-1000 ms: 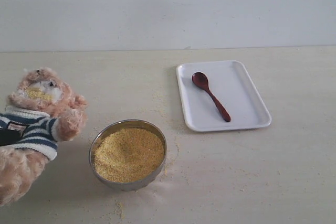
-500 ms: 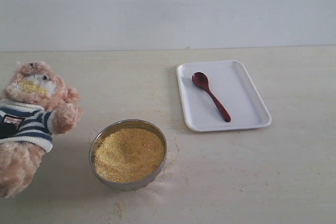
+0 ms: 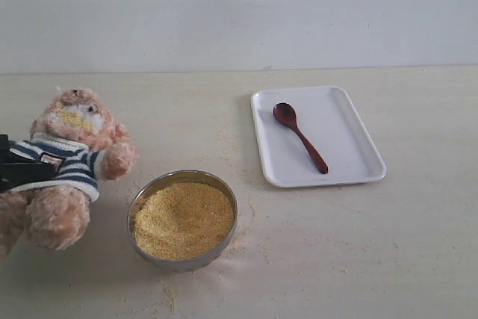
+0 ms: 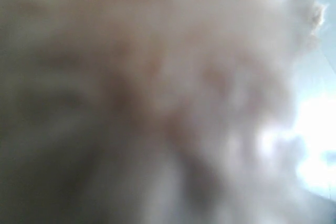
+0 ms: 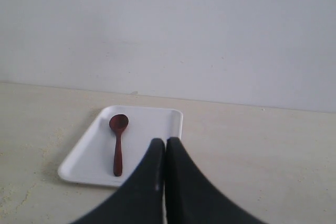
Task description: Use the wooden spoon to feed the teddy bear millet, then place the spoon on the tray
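Foreground: millet (image 3: 183, 218) fills a metal bowl (image 3: 183, 264). Just beside it on the left, the tilted teddy bear (image 3: 75, 128) is pinched at its striped shirt by the left gripper (image 3: 30, 172). The right gripper (image 5: 165, 143), jaws pressed together, hangs short of the tray (image 3: 343, 132). The wooden spoon (image 3: 302, 140) lies on that tray, farthest back.

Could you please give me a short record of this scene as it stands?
teddy bear: upright, left of the metal bowl, yellow grains on its muzzle
left gripper: closed on the bear's striped torso
wooden spoon: lying on the tray, untouched
metal bowl: full of millet
right gripper: shut, empty, facing the tray
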You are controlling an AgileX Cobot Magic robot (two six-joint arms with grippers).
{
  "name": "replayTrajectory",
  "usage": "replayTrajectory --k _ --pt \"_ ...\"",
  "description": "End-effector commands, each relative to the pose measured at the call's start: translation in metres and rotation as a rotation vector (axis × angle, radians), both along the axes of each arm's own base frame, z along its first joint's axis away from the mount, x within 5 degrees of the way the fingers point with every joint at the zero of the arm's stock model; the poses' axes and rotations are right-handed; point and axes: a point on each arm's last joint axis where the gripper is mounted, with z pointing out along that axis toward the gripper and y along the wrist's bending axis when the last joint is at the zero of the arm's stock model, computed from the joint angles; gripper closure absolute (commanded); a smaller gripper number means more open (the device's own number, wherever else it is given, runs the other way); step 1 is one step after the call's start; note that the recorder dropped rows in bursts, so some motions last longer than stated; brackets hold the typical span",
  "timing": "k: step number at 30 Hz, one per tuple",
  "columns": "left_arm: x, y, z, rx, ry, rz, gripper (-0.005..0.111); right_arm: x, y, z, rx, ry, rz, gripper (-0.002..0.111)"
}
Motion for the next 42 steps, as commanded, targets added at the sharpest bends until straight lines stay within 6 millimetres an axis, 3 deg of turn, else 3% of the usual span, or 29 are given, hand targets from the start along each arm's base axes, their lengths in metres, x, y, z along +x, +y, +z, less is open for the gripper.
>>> replayTrajectory --k 1,7,12,21,24,27,28,38,42 --pt "0.012 0.002 0.005 -0.034 -0.045 0.011 0.102 0.0 0.0 0.0 -0.008 -0.009 -0.006 0.108" --pt "0.029 0.008 -0.006 -0.047 -0.044 0.012 0.102 0.0 0.0 0.0 -0.008 -0.009 -0.006 0.108" --pt "0.038 0.0 -0.015 -0.057 -0.04 -0.01 0.102 0.0 0.0 0.0 -0.008 -0.009 -0.006 0.108" --pt "0.043 -0.004 -0.026 -0.001 -0.035 0.005 0.101 0.0 0.0 0.0 -0.008 -0.009 -0.006 0.108" --pt "0.043 -0.004 -0.026 0.017 -0.056 -0.013 0.088 0.0 0.0 0.0 -0.008 -0.009 -0.006 0.108" --pt "0.043 -0.004 -0.026 0.015 -0.053 -0.01 0.053 0.0 0.0 0.0 -0.008 -0.009 -0.006 0.108" --pt "0.043 -0.004 -0.025 0.011 -0.054 -0.01 0.049 0.0 0.0 0.0 -0.008 -0.009 -0.006 0.108" --pt "0.035 0.01 -0.011 -0.164 -0.112 -0.03 0.047 0.0 0.0 0.0 -0.007 -0.01 -0.006 0.108" --pt "0.028 0.013 -0.014 -0.144 -0.086 -0.076 0.047 0.0 0.0 0.0 -0.007 -0.01 -0.006 0.108"
